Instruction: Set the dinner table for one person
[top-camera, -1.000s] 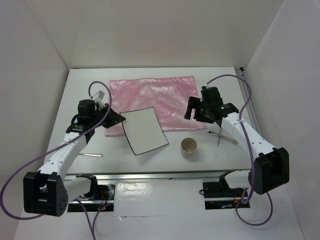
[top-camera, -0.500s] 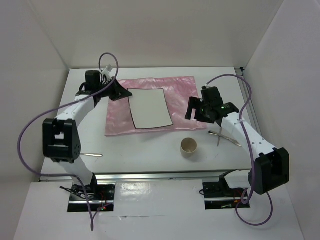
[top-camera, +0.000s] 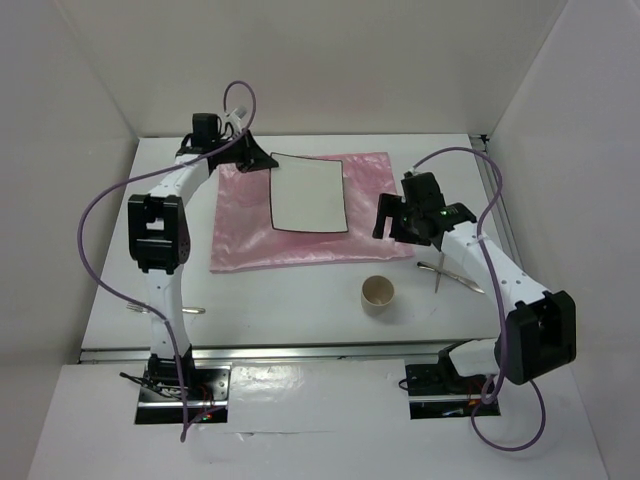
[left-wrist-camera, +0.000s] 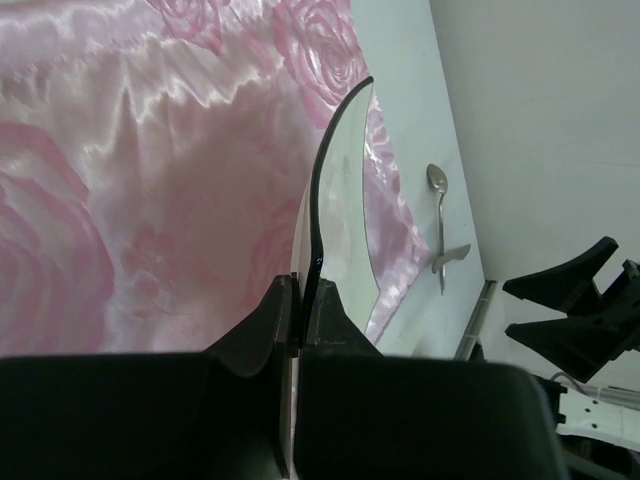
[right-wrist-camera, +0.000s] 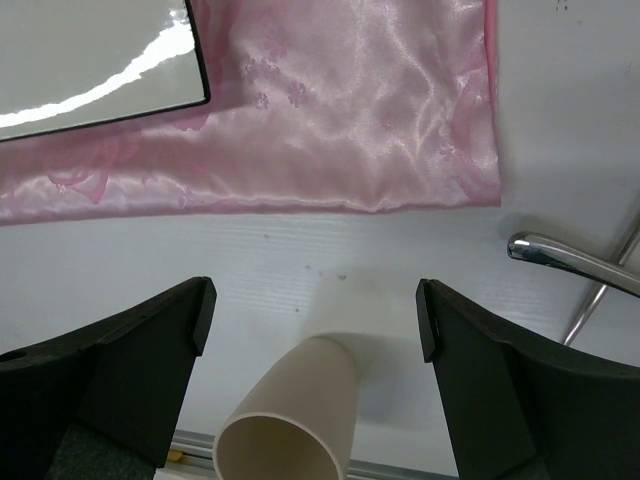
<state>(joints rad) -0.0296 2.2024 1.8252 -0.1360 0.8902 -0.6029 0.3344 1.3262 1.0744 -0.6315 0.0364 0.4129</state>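
Plate (top-camera: 308, 193) edge in tight left claw (left-wrist-camera: 297, 292)

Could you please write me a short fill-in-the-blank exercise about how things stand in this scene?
The left gripper is ____ on the edge of the white plate. The plate is above the ____ cloth. The beige cup stands ____ on the dinner table. The right gripper is ____, holding nothing.
Missing words: shut; pink; upright; open.
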